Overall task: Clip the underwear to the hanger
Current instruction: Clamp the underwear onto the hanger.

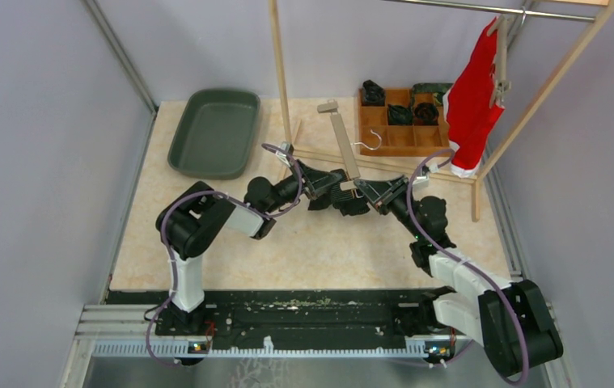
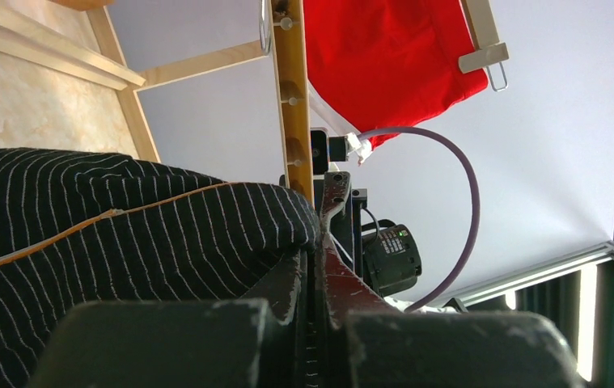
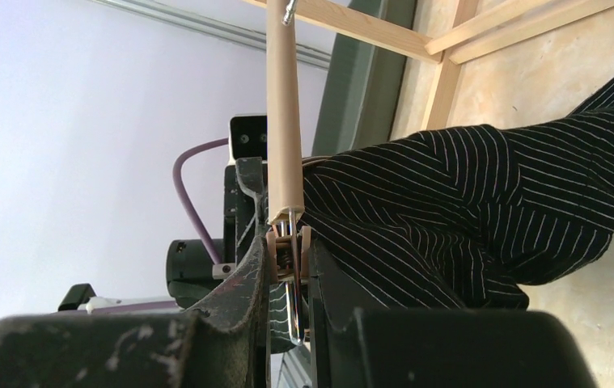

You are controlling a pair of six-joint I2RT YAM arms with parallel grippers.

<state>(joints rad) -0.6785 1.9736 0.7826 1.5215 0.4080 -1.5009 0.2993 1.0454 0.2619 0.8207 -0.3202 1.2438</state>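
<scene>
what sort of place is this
Probably a robot lab cell staged for laundry work: two arms on an aluminium rail inside plain grey walls, a wooden clothes rack holding a red garment, and a divided wooden box of rolled dark garments.

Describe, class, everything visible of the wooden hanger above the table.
The hanger is a pale wooden bar held above the table, running front to back, with a silver metal hook at mid-length and a clip at its far end. Its near-end clip sits pinched in the right gripper, beside the striped black underwear.
</scene>
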